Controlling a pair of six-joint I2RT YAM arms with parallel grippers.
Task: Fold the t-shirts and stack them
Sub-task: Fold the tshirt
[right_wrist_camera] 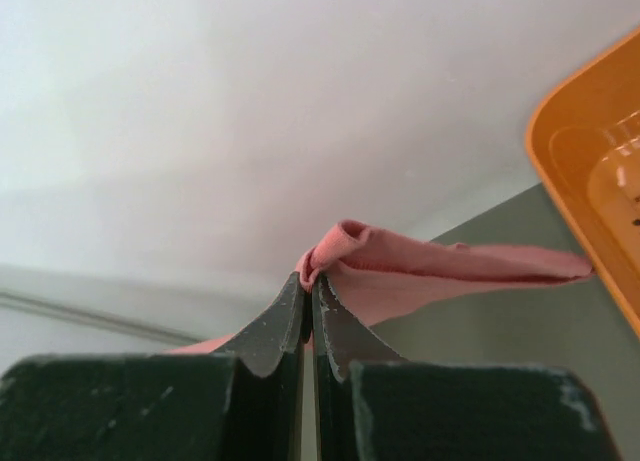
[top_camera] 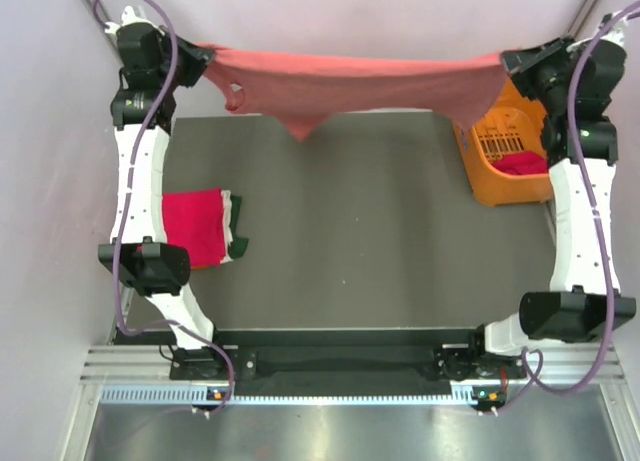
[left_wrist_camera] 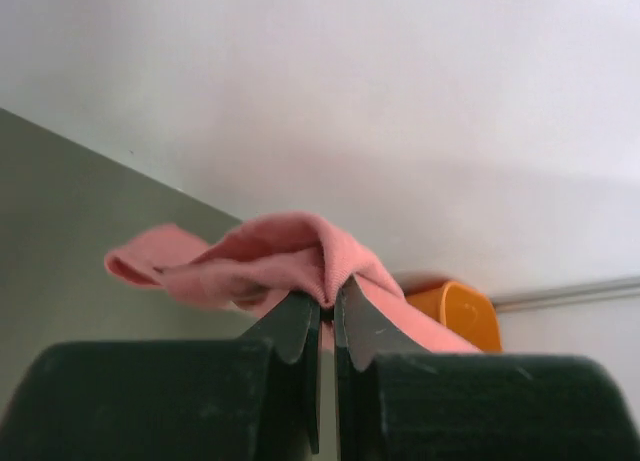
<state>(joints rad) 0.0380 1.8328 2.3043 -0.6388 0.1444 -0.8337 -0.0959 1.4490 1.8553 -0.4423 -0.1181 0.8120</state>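
While both arms reached toward the far edge of the bench (top_camera: 380, 251), the salmon-pink t-shirt (top_camera: 350, 86) hung stretched between them, clear of the surface.

- Upper edge: taut from corner to corner.
- Lower edge: sagged to a point left of centre, with a small loop of cloth dangling near the left end.
- Left end effector (top_camera: 200, 61): clamped on the shirt's left corner, pink cloth bunched at the nearly closed tips (left_wrist_camera: 328, 306).
- Right end effector (top_camera: 515, 63): clamped on the right corner, tips pressed together over a fold (right_wrist_camera: 308, 286).
- Folded stack: lay by the bench's left edge, beside the left arm. The magenta-red t-shirt (top_camera: 195, 226) was on top, with a white t-shirt (top_camera: 229, 226) and a dark green t-shirt (top_camera: 240, 243) showing along its right side.
- Orange basket (top_camera: 500, 156): stood at the far right corner and held red cloth (top_camera: 520, 163).
- Stack and basket lay well apart, with dark bench surface visible between them.
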